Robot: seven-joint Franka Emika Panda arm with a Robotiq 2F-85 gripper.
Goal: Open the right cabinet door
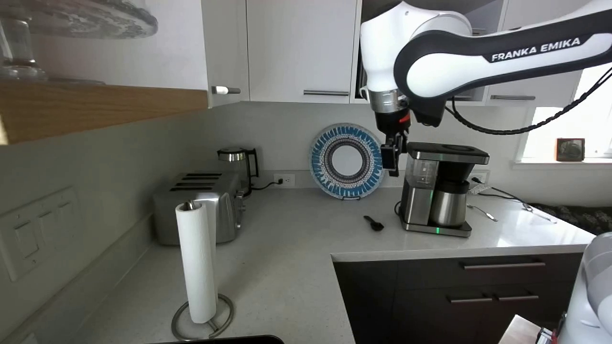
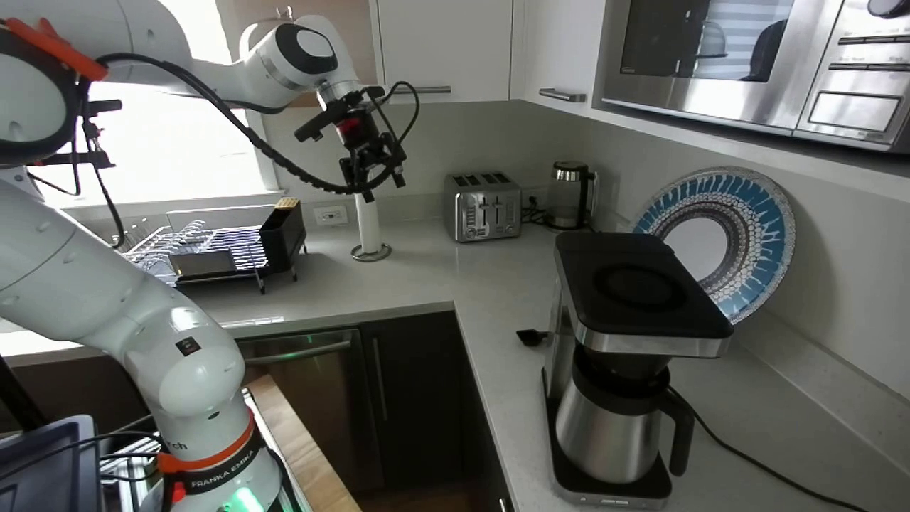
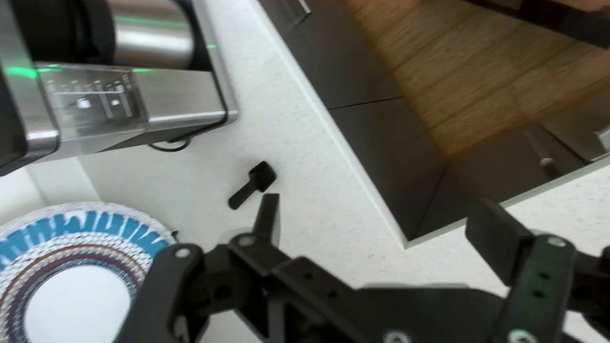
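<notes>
The right cabinet door (image 1: 301,43) is a flat white upper door with a metal bar handle (image 1: 326,93) low on its right side. It looks shut. In an exterior view it is the door (image 2: 565,50) between the corner and the microwave, with its handle (image 2: 561,95) at the bottom. My gripper (image 1: 393,162) points down, lower than the door and left of it in that view. In an exterior view the gripper (image 2: 384,183) appears left of the door. In the wrist view the gripper (image 3: 376,209) is open and empty above the counter. The door is out of the wrist view.
A narrower white door (image 1: 224,48) adjoins at the corner. A microwave (image 2: 711,57) sits in the upper cabinets. A coffee maker (image 1: 437,186), black scoop (image 1: 374,223), round blue plate (image 1: 346,134), toaster (image 1: 201,205), kettle (image 2: 569,195) and paper towel roll (image 1: 196,263) stand on the counter.
</notes>
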